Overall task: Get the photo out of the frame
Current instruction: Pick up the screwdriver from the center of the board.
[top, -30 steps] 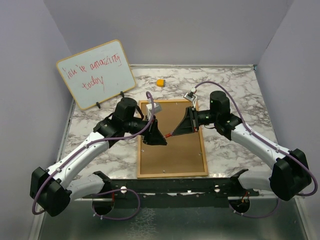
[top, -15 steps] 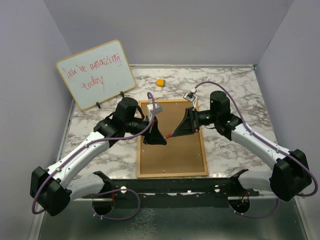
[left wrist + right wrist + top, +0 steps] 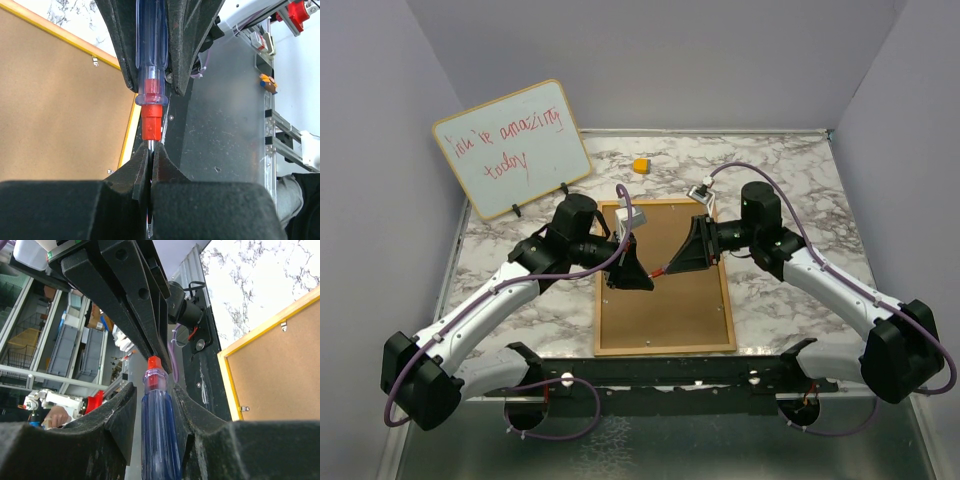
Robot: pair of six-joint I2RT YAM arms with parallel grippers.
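The frame (image 3: 672,318) lies flat at the centre of the marble table (image 3: 790,170), its brown cork-like back facing up and a thin yellow border around it. Small metal clips (image 3: 95,61) sit along its inner edge. The photo itself cannot be seen.

Above the frame's far half the two arms meet tip to tip, with a screwdriver (image 3: 150,75) bridging them. It has a clear blue handle, a red collar and a bare metal shaft. The left gripper (image 3: 150,156) comes in from 9 o'clock, and its jaws are pinched tight on the shaft just past the red collar. The right gripper (image 3: 156,390) comes in from 3 o'clock with its jaws on either side of the blue handle. Whether they press on it cannot be told.

At 10 o'clock from the frame a wood-edged whiteboard (image 3: 512,148) stands tilted on small feet. The red handwriting ends in "amazing today", and the first word is not clear. At 12 o'clock, well apart from the frame, lies a small yellow object (image 3: 640,165). No brand marks can be read.
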